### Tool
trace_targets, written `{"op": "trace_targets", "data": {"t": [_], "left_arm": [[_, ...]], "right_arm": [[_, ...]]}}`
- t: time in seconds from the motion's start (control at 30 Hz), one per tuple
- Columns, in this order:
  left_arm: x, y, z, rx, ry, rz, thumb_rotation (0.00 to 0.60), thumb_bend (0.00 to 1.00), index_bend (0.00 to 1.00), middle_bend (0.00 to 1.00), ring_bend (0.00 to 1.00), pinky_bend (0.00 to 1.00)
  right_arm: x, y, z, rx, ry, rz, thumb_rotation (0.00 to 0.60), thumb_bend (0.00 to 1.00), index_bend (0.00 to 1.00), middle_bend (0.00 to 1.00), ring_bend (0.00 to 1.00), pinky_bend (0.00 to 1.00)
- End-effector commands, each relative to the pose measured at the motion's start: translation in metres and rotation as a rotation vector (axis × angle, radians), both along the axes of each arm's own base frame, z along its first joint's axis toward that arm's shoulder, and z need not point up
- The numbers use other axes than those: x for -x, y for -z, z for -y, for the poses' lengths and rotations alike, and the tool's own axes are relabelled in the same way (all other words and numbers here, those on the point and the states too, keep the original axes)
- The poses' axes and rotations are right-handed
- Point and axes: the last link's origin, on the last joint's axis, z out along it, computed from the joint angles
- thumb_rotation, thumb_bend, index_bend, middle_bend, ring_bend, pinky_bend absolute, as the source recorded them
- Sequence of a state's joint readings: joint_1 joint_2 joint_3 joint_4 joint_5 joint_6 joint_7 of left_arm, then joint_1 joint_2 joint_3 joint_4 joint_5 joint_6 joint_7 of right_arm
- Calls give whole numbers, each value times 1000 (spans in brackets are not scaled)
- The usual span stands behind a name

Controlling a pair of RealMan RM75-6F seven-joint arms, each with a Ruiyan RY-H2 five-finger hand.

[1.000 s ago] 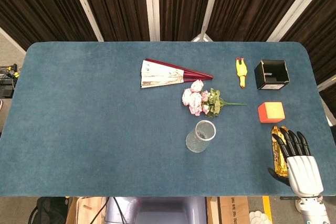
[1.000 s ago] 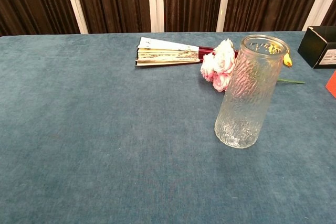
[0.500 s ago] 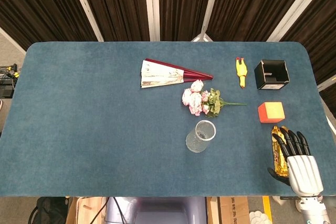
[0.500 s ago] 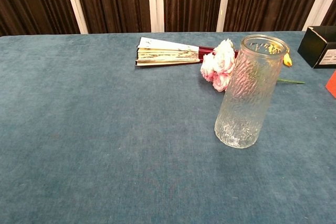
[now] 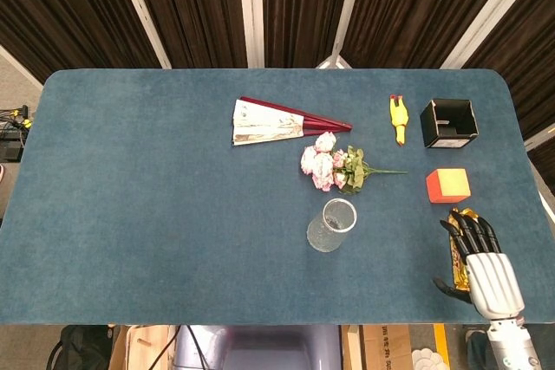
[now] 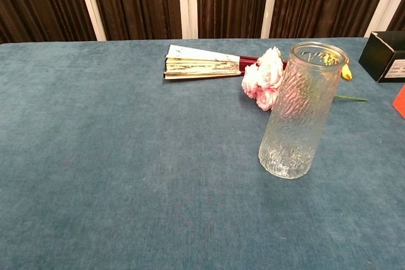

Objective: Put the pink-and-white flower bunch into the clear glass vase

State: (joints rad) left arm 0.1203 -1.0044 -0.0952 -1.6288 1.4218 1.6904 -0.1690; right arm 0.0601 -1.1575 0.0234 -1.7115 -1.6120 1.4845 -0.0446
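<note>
The pink-and-white flower bunch (image 5: 325, 165) lies flat on the blue desk (image 5: 156, 197), near the middle and toward the right, its blooms to the left and its thin green stem (image 5: 388, 172) running out to the right, so the long axis sits roughly along the desk's width. Just in front of it, on the near side, the clear glass vase (image 5: 330, 226) stands upright and empty, mouth up; in the chest view the vase (image 6: 299, 110) partly covers the blooms behind it. Beyond the bunch lies a folded fan (image 5: 277, 120), and farther right are a yellow rubber chicken (image 5: 399, 119), a black box (image 5: 449, 123) and an orange cube (image 5: 447, 185). The right robot hand (image 5: 486, 270) is at the near right edge of the desk, palm down with fingers spread and holding nothing, its fingertips over a gold-wrapped packet (image 5: 458, 245). The bunch is well apart from it, to the left and farther from the robot, with the stem end pointing toward that hand. The left robot hand shows in neither view, so the right one appears better placed for the reach, probably taking the stem end nearest it.
</note>
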Motion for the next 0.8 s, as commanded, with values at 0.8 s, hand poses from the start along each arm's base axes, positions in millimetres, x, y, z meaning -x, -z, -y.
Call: {"op": "trace_targets", "data": {"t": [0.8], "left_arm": [[0,1,2,-24,-28,-38,600,245,44,0,0,19]], "right_arm": [[-57,45,170,-260,87,70,600,117,130,30,0,0]]}}
